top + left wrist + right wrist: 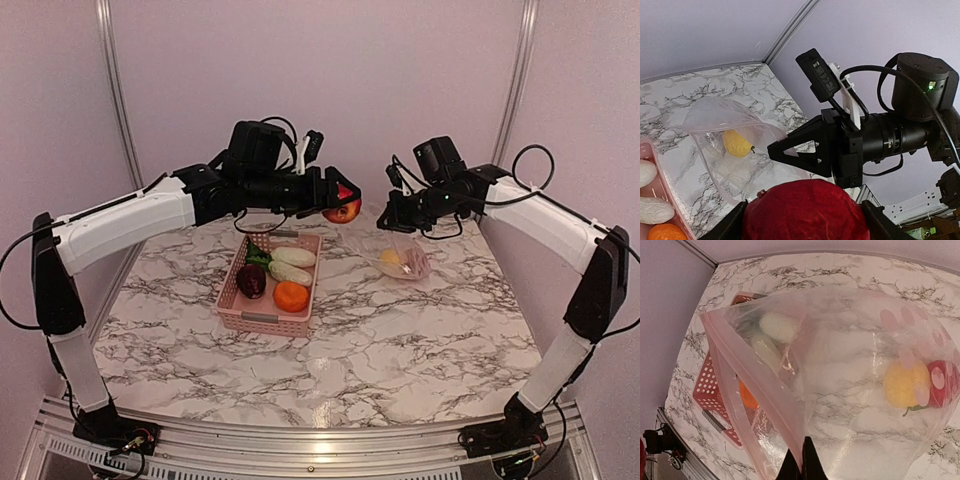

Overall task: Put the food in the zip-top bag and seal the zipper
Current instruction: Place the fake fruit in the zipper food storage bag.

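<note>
My left gripper (342, 203) is shut on a red toy fruit (343, 210) and holds it in the air just left of the bag mouth; the fruit fills the bottom of the left wrist view (805, 210). My right gripper (392, 218) is shut on the mouth edge of the clear zip-top bag (398, 257) and lifts it open; its fingertips (801, 467) pinch the zipper strip (757, 385). A yellow fruit (905, 382) and a red one (942, 382) lie inside the bag. The pink basket (240, 310) holds two white oblong pieces (292, 258), a purple one (251, 281), an orange one (291, 296) and leafy green (257, 254).
The marble table (400, 350) ends at purple walls behind and beside. The basket stands left of the bag, a little apart. The two grippers are close together above the table's far middle.
</note>
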Controlling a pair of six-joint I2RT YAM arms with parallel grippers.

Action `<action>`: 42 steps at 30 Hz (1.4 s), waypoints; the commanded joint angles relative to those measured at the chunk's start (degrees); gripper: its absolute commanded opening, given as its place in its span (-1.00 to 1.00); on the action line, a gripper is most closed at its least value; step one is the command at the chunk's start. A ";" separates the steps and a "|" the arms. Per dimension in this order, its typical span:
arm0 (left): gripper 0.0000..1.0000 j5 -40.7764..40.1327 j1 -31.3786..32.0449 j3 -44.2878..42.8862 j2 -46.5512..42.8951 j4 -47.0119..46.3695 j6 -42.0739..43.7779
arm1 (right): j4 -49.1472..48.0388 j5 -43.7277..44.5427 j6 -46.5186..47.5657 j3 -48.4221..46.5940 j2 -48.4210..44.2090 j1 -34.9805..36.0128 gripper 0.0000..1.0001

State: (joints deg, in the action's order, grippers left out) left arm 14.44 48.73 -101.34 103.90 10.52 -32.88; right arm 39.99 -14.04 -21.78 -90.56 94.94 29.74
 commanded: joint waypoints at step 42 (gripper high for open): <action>0.97 -10.74 0.75 -19.54 10.47 9.13 -6.61 | 0.53 -5.20 -5.23 -4.27 -2.17 -3.27 -1.00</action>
State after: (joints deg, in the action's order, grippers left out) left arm 3.44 49.41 -120.79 121.73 22.11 -44.47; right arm 39.79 -19.05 -27.49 -91.44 94.70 28.84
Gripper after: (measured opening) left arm 0.989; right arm 0.003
